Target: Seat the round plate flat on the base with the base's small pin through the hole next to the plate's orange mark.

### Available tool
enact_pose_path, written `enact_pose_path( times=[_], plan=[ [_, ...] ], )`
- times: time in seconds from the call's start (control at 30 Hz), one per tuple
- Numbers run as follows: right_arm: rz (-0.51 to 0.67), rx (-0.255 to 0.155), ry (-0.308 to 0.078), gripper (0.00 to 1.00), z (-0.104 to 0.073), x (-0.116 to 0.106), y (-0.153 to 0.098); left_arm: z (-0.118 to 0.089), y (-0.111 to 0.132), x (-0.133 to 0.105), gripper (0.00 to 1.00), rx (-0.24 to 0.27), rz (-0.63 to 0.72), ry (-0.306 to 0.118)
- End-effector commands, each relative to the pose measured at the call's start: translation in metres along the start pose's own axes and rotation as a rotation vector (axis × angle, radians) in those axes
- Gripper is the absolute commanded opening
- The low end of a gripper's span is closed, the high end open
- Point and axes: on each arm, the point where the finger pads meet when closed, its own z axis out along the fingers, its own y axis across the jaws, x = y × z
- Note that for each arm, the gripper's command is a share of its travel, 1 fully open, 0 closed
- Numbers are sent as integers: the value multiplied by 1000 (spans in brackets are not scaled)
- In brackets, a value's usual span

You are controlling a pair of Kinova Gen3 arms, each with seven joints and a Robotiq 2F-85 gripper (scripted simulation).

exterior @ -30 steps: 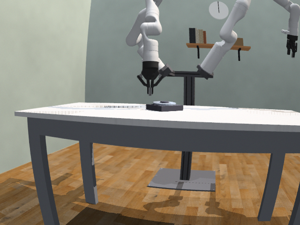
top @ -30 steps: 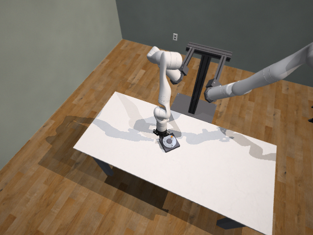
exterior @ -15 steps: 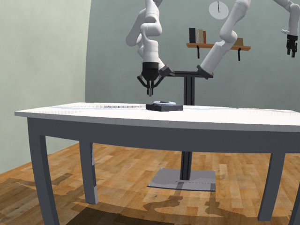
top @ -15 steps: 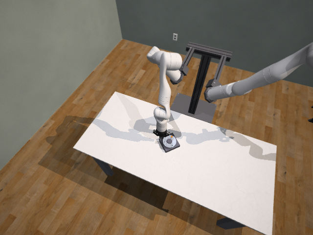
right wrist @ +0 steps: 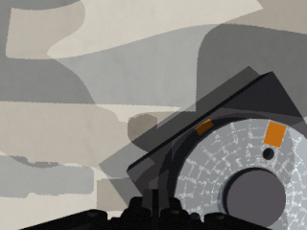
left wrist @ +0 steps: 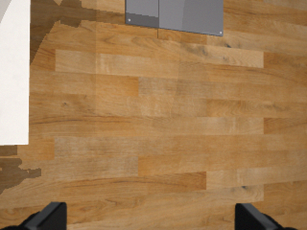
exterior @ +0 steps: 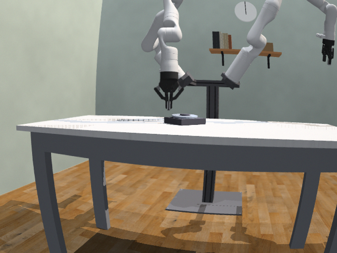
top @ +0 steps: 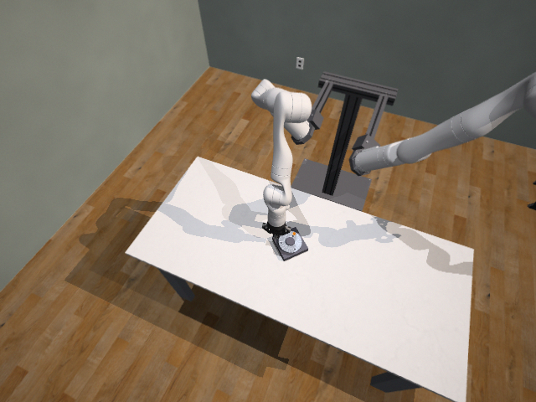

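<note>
The dark square base (top: 301,249) (exterior: 185,121) (right wrist: 271,91) lies on the table. The pale round plate (top: 282,244) (exterior: 193,116) (right wrist: 201,177) lies over it, around the dark central hub (right wrist: 256,198). The plate's orange mark (top: 294,234) (right wrist: 274,134) has a dark hole (right wrist: 268,153) beside it. The base's orange mark (right wrist: 204,126) is at a different angle around the hub. The small pin is not visible; I cannot tell whether the plate is fully flat. My right gripper (exterior: 168,108) (right wrist: 154,205) is shut and empty, above the base's edge beside the plate. My left gripper (exterior: 326,61) (left wrist: 151,218) is open and empty, far from the base.
The white table (top: 368,294) (exterior: 108,129) bears the base near its middle. The robot's dark stand (top: 343,142) (exterior: 212,103) is behind the table. The left wrist view shows the wooden floor (left wrist: 153,110) beyond the table edge. Arm shadows cross the table.
</note>
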Motion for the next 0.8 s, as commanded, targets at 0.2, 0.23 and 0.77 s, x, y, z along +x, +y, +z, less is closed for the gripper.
enact_pose_path(
  times=[0.2, 0.23, 0.77],
  plan=[
    [0, -1, -2, 99, 4, -1, 1, -1, 0, 0, 1000, 0, -1, -1],
    [0, -1, -2, 99, 4, -1, 1, -1, 0, 0, 1000, 0, -1, -1],
    [0, -1, -2, 99, 7, -1, 1, -1, 0, 0, 1000, 0, -1, -1]
  ],
)
